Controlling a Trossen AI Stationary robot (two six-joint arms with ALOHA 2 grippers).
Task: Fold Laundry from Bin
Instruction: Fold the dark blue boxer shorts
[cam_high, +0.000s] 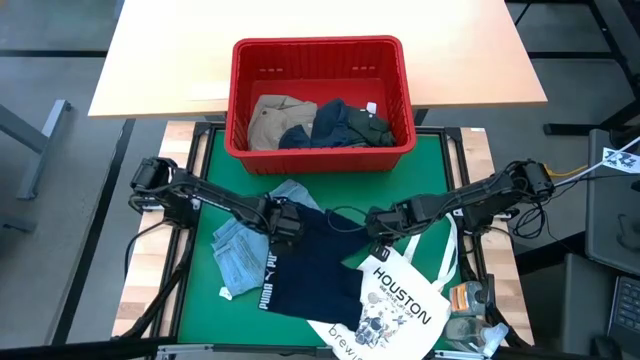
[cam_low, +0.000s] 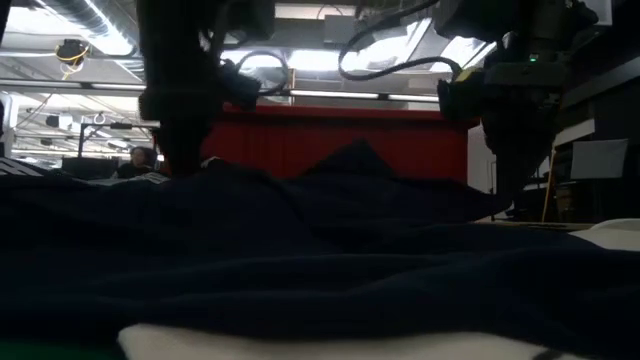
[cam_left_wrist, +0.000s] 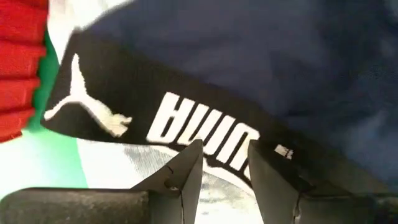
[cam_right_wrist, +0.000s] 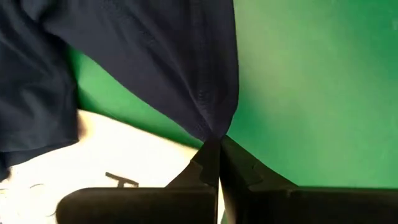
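Navy soft knit shorts with a black PUMA-lettered waistband (cam_high: 315, 262) lie spread on the green mat of the table (cam_high: 205, 300), pulled out of the red slotted plastic bin (cam_high: 320, 50) so I can flatten them for folding. My right tool (cam_right_wrist: 214, 167) is clenched on a pinch of the navy cloth at one edge, holding it taut. My left tool (cam_left_wrist: 224, 163) sits over the waistband with fingers parted; whether it grips I cannot tell. Khaki, navy and dark green garments (cam_high: 320, 122) wait in the bin; light blue denim (cam_high: 240, 250) lies beside the shorts.
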